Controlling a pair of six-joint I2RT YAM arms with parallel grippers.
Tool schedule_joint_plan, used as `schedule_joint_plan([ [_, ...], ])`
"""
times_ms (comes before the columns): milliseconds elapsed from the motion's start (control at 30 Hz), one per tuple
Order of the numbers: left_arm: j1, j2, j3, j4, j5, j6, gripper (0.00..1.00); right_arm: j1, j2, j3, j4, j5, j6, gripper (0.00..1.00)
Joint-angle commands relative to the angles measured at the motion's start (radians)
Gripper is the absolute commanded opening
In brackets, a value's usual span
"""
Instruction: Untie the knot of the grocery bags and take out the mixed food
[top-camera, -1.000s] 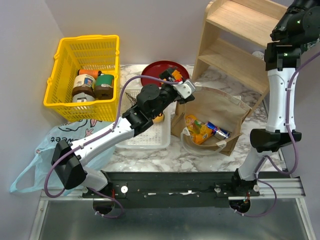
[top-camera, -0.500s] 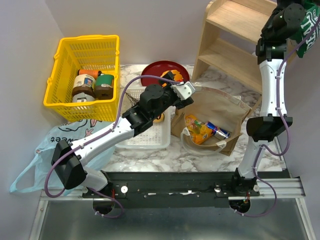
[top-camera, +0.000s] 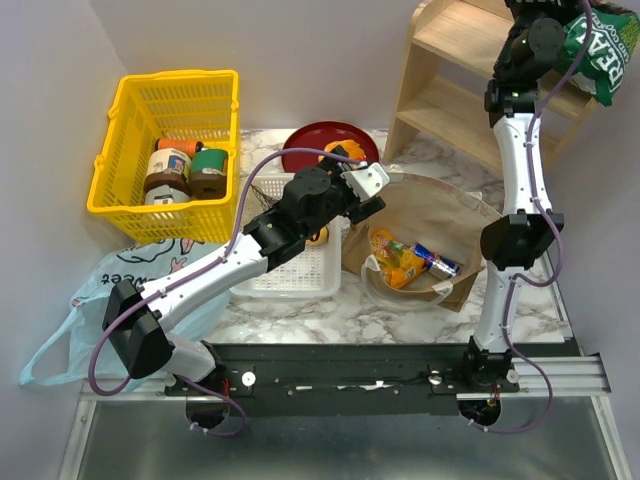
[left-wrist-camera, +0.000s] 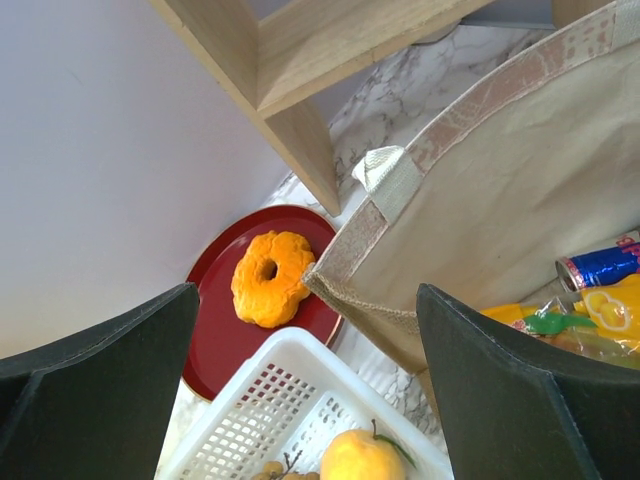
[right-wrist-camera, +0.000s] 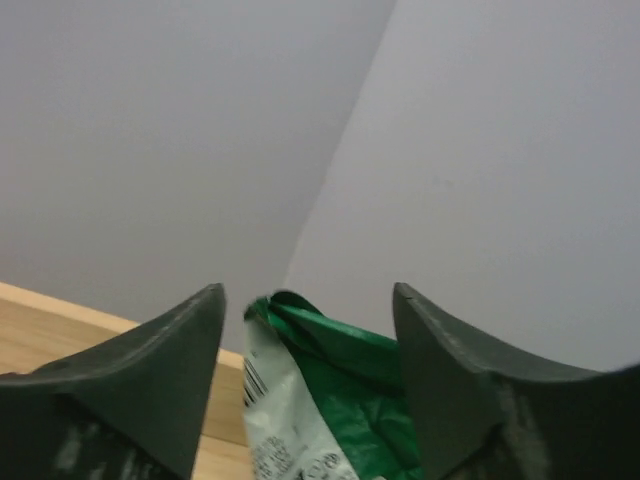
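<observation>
The left pincer (left-wrist-camera: 305, 300) hangs spread wide, pinching nothing, right over the rim of the brown paper bag (left-wrist-camera: 480, 220). In the bag, off its right finger, lie the blue can (left-wrist-camera: 603, 266) and the yellow-orange snack packet (left-wrist-camera: 600, 315). Beyond it the doughnut (left-wrist-camera: 270, 277) sits on a red plate (left-wrist-camera: 215, 350). The right pincer (right-wrist-camera: 310, 300) is up by the wooden shelf (top-camera: 470, 70), fingers apart, with the green crisp bag (right-wrist-camera: 330, 400) between them, clear of one finger.

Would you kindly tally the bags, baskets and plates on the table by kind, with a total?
Bags: 2 (light-blue plastic bag, brown paper bag)
Baskets: 2 (yellow basket, white basket)
Plates: 1 (red plate)
Total: 5
</observation>
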Motion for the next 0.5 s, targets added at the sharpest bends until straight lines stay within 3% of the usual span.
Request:
schedule_joint_plan([
  [0,0.005,-0.014,0.017,-0.012,0.011,-0.023,0.99,0.016,-0.055,-0.014,0.031,0.018,0.065,0.83],
  [33,0.005,-0.019,0.008,-0.012,0.011,-0.028,0.99,0.016,-0.088,-0.018,-0.042,-0.002,0.097,0.90],
  [133,0.005,-0.022,-0.003,-0.012,0.015,-0.045,0.99,0.016,-0.206,-0.133,-0.145,-0.249,0.244,0.96],
  [167,0.005,-0.023,-0.004,-0.013,0.018,-0.051,0.99,0.016,-0.296,-0.247,-0.161,-0.495,0.287,0.97],
  [267,0.006,-0.022,-0.004,-0.012,0.031,-0.066,0.99,0.024,-0.409,-0.307,-0.251,-0.811,0.408,0.98],
  [367,0.009,-0.028,-0.012,-0.006,0.031,-0.071,0.99,0.033,-0.472,-0.324,-0.377,-0.922,0.432,0.99],
  [467,0.015,-0.046,-0.033,0.005,0.025,-0.071,0.99,0.033,-0.582,-0.414,-0.483,-0.921,0.290,1.00],
])
